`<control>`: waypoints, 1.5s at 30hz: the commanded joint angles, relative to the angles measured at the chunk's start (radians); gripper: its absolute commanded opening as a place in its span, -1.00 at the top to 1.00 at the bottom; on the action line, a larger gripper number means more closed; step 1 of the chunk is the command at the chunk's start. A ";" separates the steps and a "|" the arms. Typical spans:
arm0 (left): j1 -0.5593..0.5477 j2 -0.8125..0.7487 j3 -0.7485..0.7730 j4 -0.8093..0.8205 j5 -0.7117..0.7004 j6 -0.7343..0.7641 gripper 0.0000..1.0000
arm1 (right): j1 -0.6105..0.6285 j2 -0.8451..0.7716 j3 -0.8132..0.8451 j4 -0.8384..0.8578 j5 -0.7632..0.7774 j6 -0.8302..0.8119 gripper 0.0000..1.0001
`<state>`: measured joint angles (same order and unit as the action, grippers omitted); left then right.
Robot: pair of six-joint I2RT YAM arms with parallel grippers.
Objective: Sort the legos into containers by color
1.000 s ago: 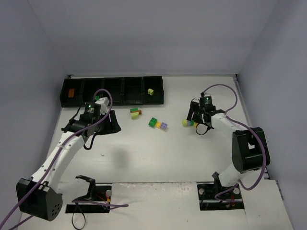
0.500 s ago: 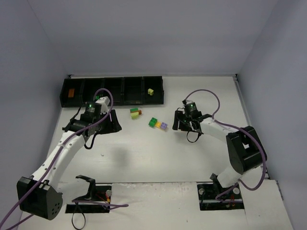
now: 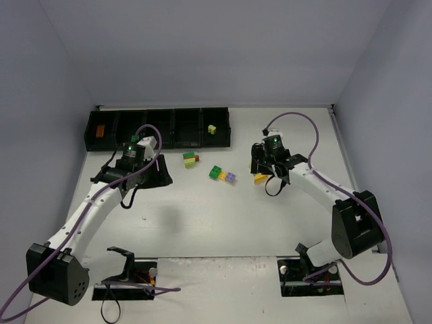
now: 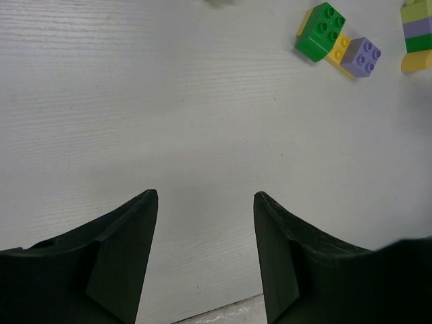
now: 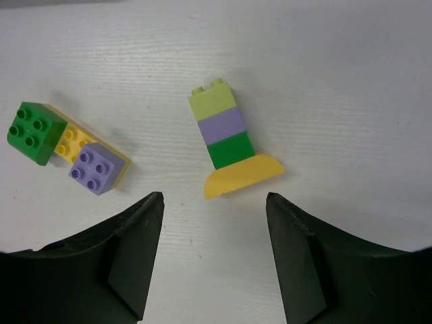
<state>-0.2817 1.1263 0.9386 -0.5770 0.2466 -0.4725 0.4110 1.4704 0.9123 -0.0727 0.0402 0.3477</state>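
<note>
Soft, even overhead light fills the room. The white wood-grain tabletop point(image 3: 223, 223) is bright, without glare. A faint shadow smudges it beneath the white left robot arm point(image 3: 88, 212). Up close, the stacked lime, lilac, green and yellow plastic bricks point(image 5: 226, 135) look sharp.

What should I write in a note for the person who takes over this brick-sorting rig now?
Left gripper: open, empty, over the table.
Right gripper: open, empty, just short of a lying stack of lime, lilac, green and yellow bricks.
Done: orange brick in the leftmost of the bins, lime brick in the rightmost.
Left to do: that stack, the green-yellow-lilac cluster beside it, the small stack near the bins.
</note>
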 commanded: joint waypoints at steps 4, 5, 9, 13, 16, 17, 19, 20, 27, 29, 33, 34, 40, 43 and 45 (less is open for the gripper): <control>-0.008 0.001 0.055 0.042 0.005 0.012 -0.06 | -0.006 0.083 0.108 -0.003 0.083 -0.139 -0.18; -0.010 0.000 0.057 0.037 0.002 0.014 -0.05 | -0.006 0.099 0.126 -0.001 0.082 -0.157 -0.18; -0.010 -0.010 0.055 0.020 0.002 0.020 -0.06 | -0.006 0.171 0.164 0.001 0.058 -0.231 -0.16; -0.010 -0.023 0.045 0.016 0.003 0.021 -0.06 | -0.009 0.240 0.181 0.014 0.014 -0.279 -0.13; -0.010 -0.029 0.043 0.011 0.008 0.023 -0.06 | -0.011 0.283 0.191 0.024 0.001 -0.286 -0.11; -0.010 -0.031 0.043 0.009 0.010 0.023 -0.06 | -0.012 0.287 0.191 0.027 -0.008 -0.291 -0.09; -0.011 -0.034 0.043 0.008 0.013 0.026 -0.06 | -0.015 0.309 0.188 0.040 -0.016 -0.297 -0.09; -0.010 -0.034 0.043 0.006 0.013 0.028 -0.06 | -0.017 0.314 0.186 0.045 -0.017 -0.305 -0.08; -0.017 -0.036 0.040 0.002 0.017 0.031 -0.06 | -0.021 0.337 0.169 0.063 -0.030 -0.319 0.17; -0.019 -0.034 0.039 0.003 0.017 0.029 -0.06 | -0.023 0.334 0.158 0.094 -0.031 -0.317 0.17; -0.020 -0.028 0.045 0.011 0.031 0.026 -0.06 | -0.024 0.324 0.151 0.106 -0.031 -0.316 0.62; -0.024 -0.025 0.049 0.015 0.036 0.025 -0.06 | -0.023 0.317 0.149 0.108 -0.031 -0.316 0.77; -0.068 -0.017 0.103 0.058 0.088 0.008 -0.06 | 0.000 0.127 0.083 0.160 -0.138 -0.312 1.00; -0.108 0.001 0.144 0.095 0.138 -0.026 -0.05 | 0.040 -0.019 0.028 0.211 -0.192 -0.335 1.00; -0.129 0.018 0.176 0.126 0.164 -0.057 -0.06 | 0.064 -0.111 -0.002 0.217 -0.227 -0.339 1.00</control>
<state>-0.3828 1.1316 1.0386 -0.5583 0.3454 -0.4824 0.4335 1.5112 0.9215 0.0433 -0.1055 0.0319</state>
